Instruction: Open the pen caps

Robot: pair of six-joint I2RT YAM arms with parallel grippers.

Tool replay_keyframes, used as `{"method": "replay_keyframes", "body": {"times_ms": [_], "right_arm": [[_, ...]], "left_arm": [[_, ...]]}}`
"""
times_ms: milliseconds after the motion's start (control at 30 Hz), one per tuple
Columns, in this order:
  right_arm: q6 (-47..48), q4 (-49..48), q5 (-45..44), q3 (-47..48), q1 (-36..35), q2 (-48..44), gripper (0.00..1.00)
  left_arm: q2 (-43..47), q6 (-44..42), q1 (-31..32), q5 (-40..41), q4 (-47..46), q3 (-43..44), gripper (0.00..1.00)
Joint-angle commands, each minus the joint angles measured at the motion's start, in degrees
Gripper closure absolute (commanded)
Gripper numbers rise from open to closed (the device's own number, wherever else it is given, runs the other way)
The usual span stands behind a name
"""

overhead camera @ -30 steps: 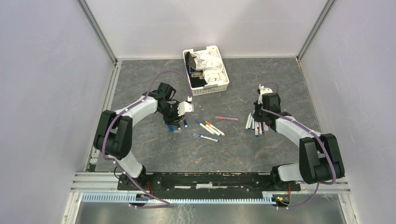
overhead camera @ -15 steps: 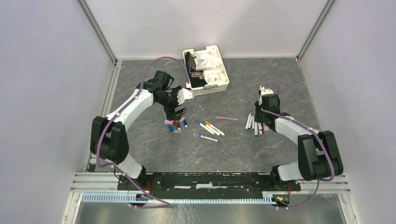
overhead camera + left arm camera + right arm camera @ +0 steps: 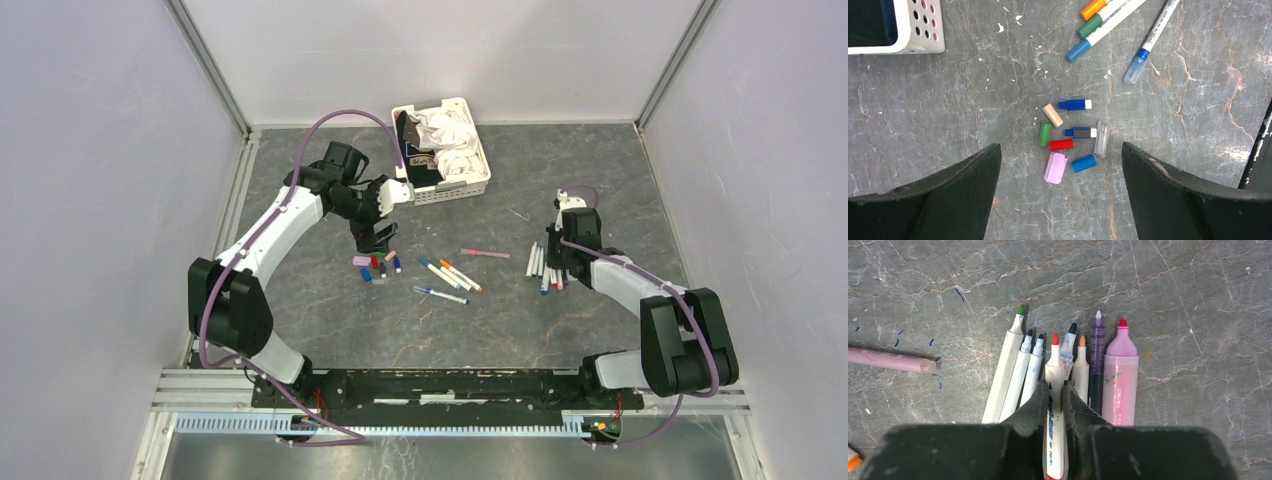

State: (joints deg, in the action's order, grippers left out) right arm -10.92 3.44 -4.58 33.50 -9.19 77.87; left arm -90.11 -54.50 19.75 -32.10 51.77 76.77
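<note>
Two tools at work above a grey marbled counter (image 3: 480, 330).
A white perforated plastic basket (image 3: 923, 40) sits beyond the left tool (image 3: 1059, 148), whose jaws gape wide and hold nothing. The right tool (image 3: 1053, 387) pinches the white barrel of a red-tipped marker pen (image 3: 1055, 360), which lies in a row of uncapped white and pink pens (image 3: 1023, 375) beneath it. Short coloured plastic pen caps (image 3: 1083, 163) lie loose directly under the left tool.

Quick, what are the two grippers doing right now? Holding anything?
Left gripper: open, holding nothing.
Right gripper: closed on the red-tipped pen.
</note>
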Motion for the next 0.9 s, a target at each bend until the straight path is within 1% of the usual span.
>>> {"method": "replay_keyframes", "body": {"times_ms": [0, 200, 333, 400, 500, 633, 733, 867], "right_arm": [[-0.8, -1.7, 1.4, -0.4, 0.3, 0.1, 0.89], [-1.0, -2.4, 4.1, 1.0, 0.2, 3.1, 0.89], [-0.4, -2.2, 6.0, 3.2, -0.1, 5.3, 0.86], [-0.1, -2.0, 6.2, 4.0, -0.1, 5.6, 0.81], [0.5, -0.7, 5.3, 4.9, -0.1, 5.1, 0.7], [0.8, 0.5, 2.9, 5.8, 0.0, 2.4, 0.62], [1.1, 1.2, 1.7, 6.9, -0.7, 0.5, 0.58], [2.7, 2.1, 0.8, 9.9, -4.3, 0.2, 0.52]], "left_arm": [[2.0, 2.4, 0.1, -1.9, 1.0, 2.0, 0.06], [2.5, 2.0, 0.1, -1.0, 1.2, 1.8, 0.07], [2.6, 2.0, 0.1, -0.6, 1.3, 1.6, 0.07], [2.8, 2.0, 0.1, -0.4, 1.3, 1.7, 0.07], [3.1, 2.0, 0.0, -0.4, 1.6, 1.5, 0.07], [3.2, 1.9, 0.1, -0.2, 1.7, 1.6, 0.07], [3.2, 2.0, 0.0, -0.3, 1.8, 1.5, 0.07], [3.3, 3.0, 0.0, -0.7, 1.7, 2.0, 0.07]]}}
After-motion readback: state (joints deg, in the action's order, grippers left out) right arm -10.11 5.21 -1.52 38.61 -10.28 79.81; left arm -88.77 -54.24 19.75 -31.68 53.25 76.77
